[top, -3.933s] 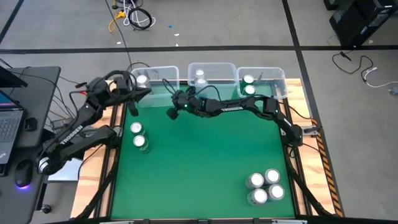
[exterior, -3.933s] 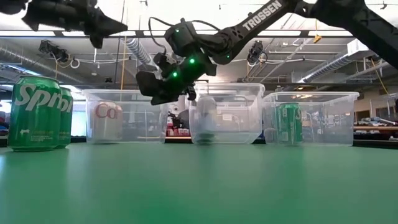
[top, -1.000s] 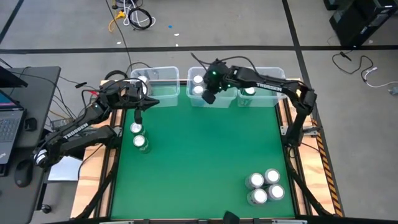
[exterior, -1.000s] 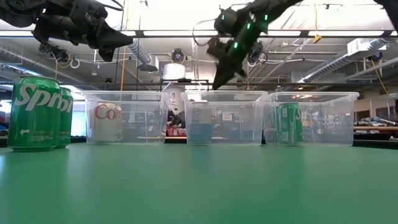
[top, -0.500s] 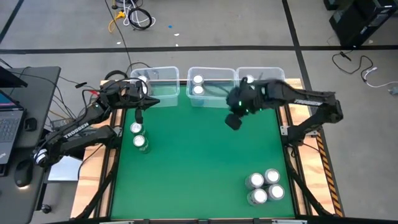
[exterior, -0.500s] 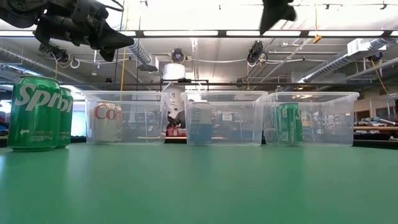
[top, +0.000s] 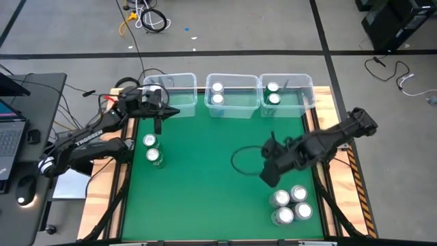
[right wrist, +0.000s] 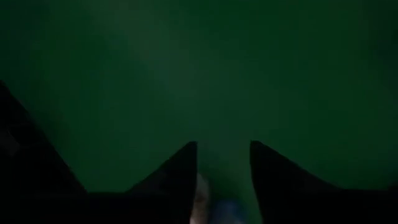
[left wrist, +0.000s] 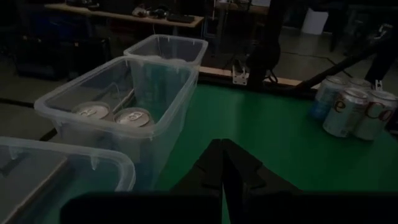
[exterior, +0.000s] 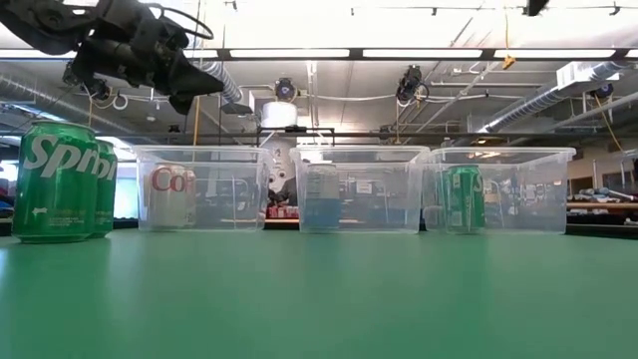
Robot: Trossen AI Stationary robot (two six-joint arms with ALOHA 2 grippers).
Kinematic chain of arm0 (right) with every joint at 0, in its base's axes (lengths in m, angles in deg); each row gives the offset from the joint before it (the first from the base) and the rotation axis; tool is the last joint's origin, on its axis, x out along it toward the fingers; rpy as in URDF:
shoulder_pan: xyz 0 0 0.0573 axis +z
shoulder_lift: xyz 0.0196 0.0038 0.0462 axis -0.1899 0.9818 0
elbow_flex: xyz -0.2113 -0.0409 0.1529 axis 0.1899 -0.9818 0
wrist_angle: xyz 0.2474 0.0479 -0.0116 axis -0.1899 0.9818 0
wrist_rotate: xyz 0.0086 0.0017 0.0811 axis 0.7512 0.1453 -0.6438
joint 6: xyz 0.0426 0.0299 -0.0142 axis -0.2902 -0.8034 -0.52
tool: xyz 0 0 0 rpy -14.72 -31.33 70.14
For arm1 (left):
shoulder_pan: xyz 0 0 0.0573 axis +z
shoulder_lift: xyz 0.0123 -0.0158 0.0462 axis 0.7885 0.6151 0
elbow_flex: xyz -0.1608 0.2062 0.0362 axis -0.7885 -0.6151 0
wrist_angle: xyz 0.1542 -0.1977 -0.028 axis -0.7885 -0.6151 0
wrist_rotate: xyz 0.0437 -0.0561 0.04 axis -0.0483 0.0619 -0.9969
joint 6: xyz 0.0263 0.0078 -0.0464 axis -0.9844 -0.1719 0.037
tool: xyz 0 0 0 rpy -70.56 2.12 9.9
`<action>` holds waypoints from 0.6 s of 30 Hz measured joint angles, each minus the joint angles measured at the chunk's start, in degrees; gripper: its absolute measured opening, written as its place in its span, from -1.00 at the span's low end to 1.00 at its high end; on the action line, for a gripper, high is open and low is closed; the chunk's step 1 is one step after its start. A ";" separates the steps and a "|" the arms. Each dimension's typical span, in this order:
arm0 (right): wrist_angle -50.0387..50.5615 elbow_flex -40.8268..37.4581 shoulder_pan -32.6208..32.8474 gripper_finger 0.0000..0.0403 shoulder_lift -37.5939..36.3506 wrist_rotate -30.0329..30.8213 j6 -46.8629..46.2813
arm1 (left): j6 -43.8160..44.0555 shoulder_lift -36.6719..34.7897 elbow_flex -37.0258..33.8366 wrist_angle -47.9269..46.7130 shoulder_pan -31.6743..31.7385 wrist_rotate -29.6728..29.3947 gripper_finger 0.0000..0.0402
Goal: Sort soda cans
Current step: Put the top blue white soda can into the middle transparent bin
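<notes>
The right tool point(top: 268, 176) hangs open, empty, just beside the four-can cluster point(top: 290, 205) on the table point(top: 205, 178). The left tool point(top: 158, 124), closed, waits well apart from the cluster.

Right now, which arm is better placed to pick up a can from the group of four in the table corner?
Right. Its pincer hangs open just beside the four cans, with nothing held. The left pincer is shut across the table, near the two Sprite cans.

One camera hangs overhead, looking straight down on the whole green table point(top: 205, 184). Another sits at tabletop level, facing the three clear bins point(exterior: 359, 187); both catch those. Wrist cams: left faces along the bins, right stares close at the mat.
</notes>
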 joint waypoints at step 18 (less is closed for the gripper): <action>5.74 -4.66 18.07 0.36 5.25 -12.52 -26.53 | -0.62 3.29 0.02 3.74 -0.04 0.33 -0.98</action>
